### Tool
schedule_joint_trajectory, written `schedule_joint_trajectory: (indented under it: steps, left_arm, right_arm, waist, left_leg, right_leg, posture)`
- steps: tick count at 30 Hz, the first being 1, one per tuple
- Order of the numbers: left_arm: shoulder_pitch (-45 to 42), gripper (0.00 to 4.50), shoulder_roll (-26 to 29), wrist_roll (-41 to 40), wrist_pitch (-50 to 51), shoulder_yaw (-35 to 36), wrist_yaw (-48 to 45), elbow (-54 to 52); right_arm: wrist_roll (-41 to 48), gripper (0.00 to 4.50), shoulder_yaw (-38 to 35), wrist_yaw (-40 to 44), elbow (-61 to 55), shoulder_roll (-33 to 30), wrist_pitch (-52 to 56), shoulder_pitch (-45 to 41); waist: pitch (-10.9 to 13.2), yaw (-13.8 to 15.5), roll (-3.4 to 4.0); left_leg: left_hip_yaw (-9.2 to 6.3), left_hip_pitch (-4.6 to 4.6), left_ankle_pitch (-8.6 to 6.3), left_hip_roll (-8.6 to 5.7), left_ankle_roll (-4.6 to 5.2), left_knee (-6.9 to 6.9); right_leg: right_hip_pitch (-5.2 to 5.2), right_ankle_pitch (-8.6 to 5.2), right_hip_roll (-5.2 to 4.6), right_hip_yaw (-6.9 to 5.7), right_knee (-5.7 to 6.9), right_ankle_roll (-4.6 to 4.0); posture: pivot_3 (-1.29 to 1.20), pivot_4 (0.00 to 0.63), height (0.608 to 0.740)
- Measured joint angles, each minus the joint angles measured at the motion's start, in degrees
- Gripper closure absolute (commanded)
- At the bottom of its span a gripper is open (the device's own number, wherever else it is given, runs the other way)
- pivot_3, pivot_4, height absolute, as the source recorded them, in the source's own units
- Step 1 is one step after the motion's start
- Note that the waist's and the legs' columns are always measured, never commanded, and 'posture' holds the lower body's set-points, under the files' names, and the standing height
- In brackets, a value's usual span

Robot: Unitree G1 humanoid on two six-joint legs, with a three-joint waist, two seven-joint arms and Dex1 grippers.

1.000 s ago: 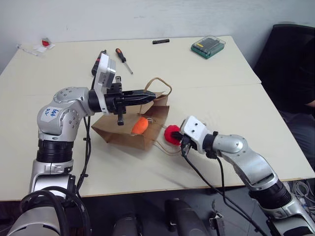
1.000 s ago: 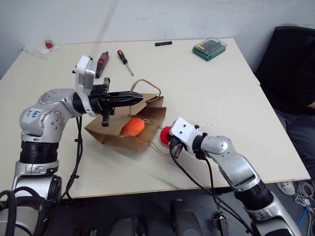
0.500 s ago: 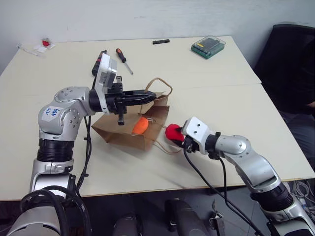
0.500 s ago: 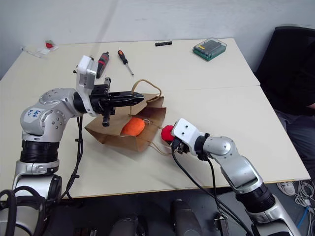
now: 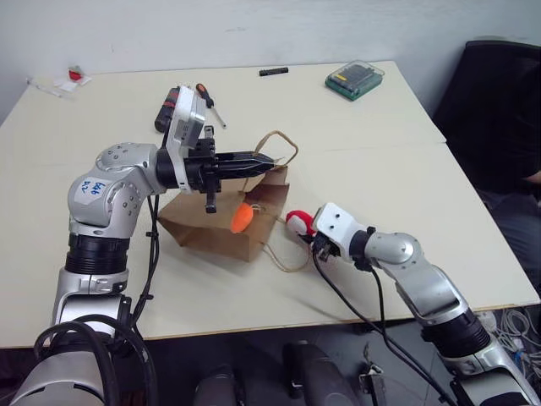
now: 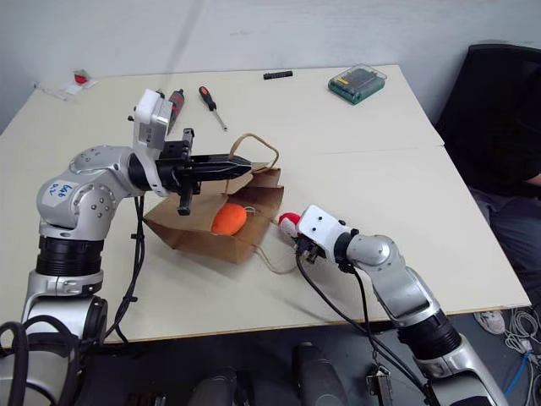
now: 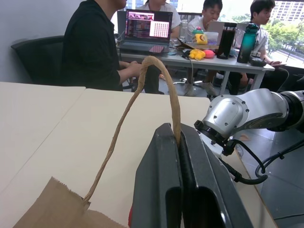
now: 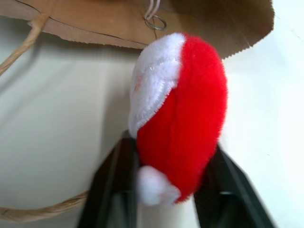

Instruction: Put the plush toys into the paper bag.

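Right eye view: the paper bag (image 6: 211, 230) lies on its side on the counter (image 6: 355, 169), with its mouth facing the robot's right arm. The left pincer (image 6: 241, 166) is pressed together on the upper cord handle (image 6: 258, 144) and holds that edge of the bag raised, which keeps the mouth open. The left wrist view confirms the cord pinched between the two black fingers (image 7: 156, 190).

The orange toy (image 6: 228, 219) sits at the mouth of the bag, on the lower panel; its key ring (image 8: 159, 22) shows at the paper edge in the right wrist view. Whether it counts as fully inside cannot be determined, as it rests close to the opening.

The red toy (image 8: 183, 118) is outside the bag, just beside the mouth. The right pincer (image 8: 166, 175) pinches it, one finger on each side, with the white part turned toward the bag.

Status: one toy is roughly placed; one toy is gripped but not yet inserted. Remaining work, as judged: carry the red toy through the opening, release it, and push the orange toy deeper if required.
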Motion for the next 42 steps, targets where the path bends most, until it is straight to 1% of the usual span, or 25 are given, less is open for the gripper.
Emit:
schedule_joint_trajectory:
  steps: [1, 2, 5, 7, 9, 13, 20, 24, 26, 27, 30, 31, 33, 35, 37, 42]
  left_arm:
    - [0.0, 4.5, 0.0, 0.0, 0.0, 0.0, 0.0, 0.0]
    - [0.0, 4.5, 0.0, 0.0, 0.0, -0.1, -0.1, 0.0]
    - [0.0, 4.5, -0.2, 0.0, -0.1, -0.3, -0.2, 0.0]
    - [0.0, 4.5, -0.3, 0.0, -0.1, -0.3, -0.3, 0.0]
    - [0.0, 4.5, -0.5, 0.0, -0.4, -0.3, -0.4, 0.1]
    - [0.0, 4.5, -0.9, 0.0, -0.5, -0.5, -0.5, 0.1]
    - [0.0, 4.5, -0.9, 0.1, -0.6, -0.4, 0.0, 0.1]
    - [0.1, 4.5, -0.9, 0.1, -0.6, -0.4, 0.2, 0.1]
    - [0.2, 4.5, -0.9, 0.1, -0.6, -0.4, 0.3, 0.1]
    - [0.2, 4.5, -0.9, 0.1, -0.7, -0.3, 0.3, 0.1]
    - [0.3, 4.5, -0.9, 0.3, -1.0, -0.3, 0.3, 0.2]
    - [0.3, 4.5, -0.9, 0.4, -1.3, -0.3, 0.3, 0.4]
    - [0.3, 4.5, -0.9, 0.6, -1.8, -0.2, 0.5, 1.7]
    - [0.3, 4.5, -0.9, 0.8, -1.9, -0.2, 0.7, 2.1]
    - [0.3, 4.5, -0.6, 0.9, -2.3, -0.2, 0.7, 2.3]
    - [0.8, 4.5, -0.2, 0.9, -2.5, 0.0, 0.7, 2.8]
  right_arm:
    - [1.1, 4.33, -0.1, 0.2, -0.4, 1.0, 0.9, -0.9]
    - [2.1, 4.42, -0.2, 0.5, -0.9, 2.2, 1.8, -2.1]
    - [4.1, 4.42, -0.4, 0.7, -1.8, 5.3, 3.8, -6.3]
    - [4.0, 4.42, 0.1, 0.8, -1.2, 6.0, 3.7, -7.8]
    - [2.8, 4.42, 1.9, 0.9, 2.4, 7.6, 2.8, -9.7]
    - [0.3, 4.42, 5.2, 0.8, 15.0, 12.6, -0.9, -15.2]
    - [-3.1, 4.42, 5.6, 0.1, 29.1, 17.9, -9.1, -19.6]
    - [-3.5, 4.42, 4.9, -0.2, 32.5, 19.8, -10.1, -20.1]
    - [-3.3, 3.67, 4.3, 0.1, 32.5, 20.4, -9.6, -20.1]
    - [-2.9, 3.45, 3.7, 0.4, 32.5, 20.8, -8.8, -20.1]
    - [-1.4, 2.3, 2.6, 1.3, 32.4, 21.3, -6.8, -19.9]
    - [-1.3, 2.0, 2.5, 1.5, 32.1, 21.3, -6.4, -19.6]
    - [-0.9, 1.24, 2.3, 2.2, 30.7, 20.8, -5.9, -18.6]
    - [-0.1, 0.61, 2.0, 2.9, 27.7, 20.3, -4.5, -17.4]
    - [1.4, 0.61, 1.5, 4.1, 22.0, 18.5, -1.9, -15.8]
    - [7.2, 0.61, -4.9, 4.4, 4.6, 13.0, 9.5, -11.1]
  waist:
    - [0.0, -0.1, 0.0]
    - [0.0, -0.1, 0.01]
    - [0.0, -0.1, 0.01]
    - [0.0, 0.1, 0.01]
    - [0.0, 0.1, 0.0]
    - [0.0, -0.2, 0.01]
    - [0.0, -0.7, 0.01]
    - [0.0, -1.1, 0.01]
    - [0.0, -1.3, 0.01]
    - [0.0, -1.4, 0.01]
    - [0.0, -1.5, 0.01]
    - [0.0, -1.6, 0.01]
    - [0.0, -1.6, 0.01]
    - [0.0, -1.5, 0.02]
    - [0.0, -1.3, 0.02]
    - [0.0, -0.5, 0.02]
  left_leg:
    - [0.0, 0.0, 0.0, 0.0, 0.0, 0.0]
    - [0.01, 0.01, 0.0, 0.0, -0.01, 0.01]
    - [0.0, 0.01, 0.0, 0.01, -0.01, 0.02]
    - [-0.01, 0.0, 0.0, -0.01, 0.0, 0.02]
    - [-0.01, -0.01, 0.0, -0.03, 0.01, 0.06]
    - [0.02, 0.02, 0.0, -0.01, 0.01, 0.07]
    - [0.03, 0.06, 0.01, 0.01, 0.0, 0.05]
    - [0.03, 0.06, 0.01, 0.02, 0.0, 0.04]
    - [0.02, 0.06, 0.01, 0.03, 0.0, 0.03]
    - [0.01, 0.06, 0.01, 0.03, 0.0, 0.03]
    - [0.0, 0.06, 0.01, 0.04, -0.01, 0.02]
    - [0.0, 0.06, 0.01, 0.03, -0.01, 0.02]
    - [0.0, 0.05, 0.01, 0.03, -0.01, 0.02]
    - [-0.01, 0.01, 0.01, 0.03, -0.01, 0.02]
    - [-0.05, -0.03, 0.01, 0.03, -0.01, 0.03]
    - [-0.1, -0.05, 0.0, 0.02, -0.01, 0.05]
  right_leg:
    - [-0.01, 0.0, 0.0, 0.01, 0.04, 0.0]
    - [-0.02, 0.0, 0.0, 0.01, 0.05, 0.0]
    - [-0.02, 0.0, -0.01, 0.0, 0.06, -0.01]
    - [0.0, 0.0, -0.04, -0.03, 0.02, -0.01]
    - [0.01, 0.0, -0.06, -0.03, 0.02, 0.0]
    - [-0.01, 0.0, -0.02, -0.01, 0.1, -0.01]
    - [-0.02, -0.01, -0.03, 0.0, 0.18, -0.03]
    - [-0.02, -0.02, -0.04, 0.0, 0.21, -0.04]
    - [-0.02, -0.02, -0.04, -0.01, 0.24, -0.04]
    - [-0.02, -0.02, -0.04, -0.02, 0.25, -0.04]
    - [-0.02, -0.02, -0.04, -0.03, 0.28, -0.04]
    - [-0.02, -0.02, -0.04, -0.03, 0.27, -0.04]
    - [-0.02, -0.02, -0.05, -0.03, 0.25, -0.04]
    - [-0.03, -0.02, -0.05, -0.04, 0.26, -0.04]
    - [-0.03, -0.02, -0.07, -0.07, 0.26, -0.03]
    - [-0.04, -0.02, -0.09, -0.1, 0.13, -0.03]
  posture:
    - [0.0, 0.15, 0.74]
    - [0.0, 0.15, 0.74]
    - [0.0, 0.15, 0.74]
    - [0.0, 0.15, 0.74]
    - [0.0, 0.15, 0.74]
    - [0.0, 0.15, 0.74]
    - [0.0, 0.15, 0.74]
    - [0.0, 0.15, 0.74]
    - [0.0, 0.15, 0.74]
    - [0.0, 0.15, 0.74]
    - [0.0, 0.15, 0.74]
    - [0.0, 0.15, 0.74]
    - [0.0, 0.15, 0.74]
    - [0.0, 0.15, 0.74]
    - [0.0, 0.15, 0.74]
    - [0.0, 0.15, 0.74]
